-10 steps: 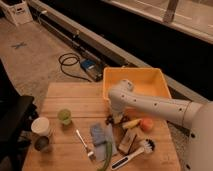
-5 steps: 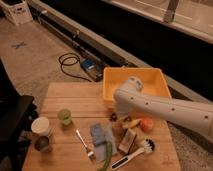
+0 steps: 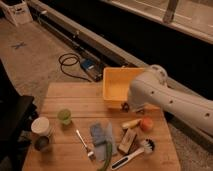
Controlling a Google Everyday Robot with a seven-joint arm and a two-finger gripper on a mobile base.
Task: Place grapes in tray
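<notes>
The tray [image 3: 114, 84] is a large yellow bin at the far middle of the wooden table [image 3: 70, 95]. My white arm reaches in from the right and ends over the tray's front wall. The gripper [image 3: 126, 106] is mostly hidden under the arm's end, just in front of that wall. A small dark bumpy bunch, the grapes [image 3: 124, 106], shows there in the gripper, off the table and level with the tray's front edge.
An orange-red fruit [image 3: 146, 124] and a pale banana-like piece [image 3: 131, 123] lie in front of the tray. Nearer are a block [image 3: 128, 141], a brush [image 3: 136, 151], a blue cloth [image 3: 100, 132] and a fork [image 3: 83, 142]. Cups [image 3: 64, 116] [image 3: 41, 126] stand left.
The arm has swung up and toward the tray, carrying the dark bunch from the table beside the fruit to the tray's front wall.
</notes>
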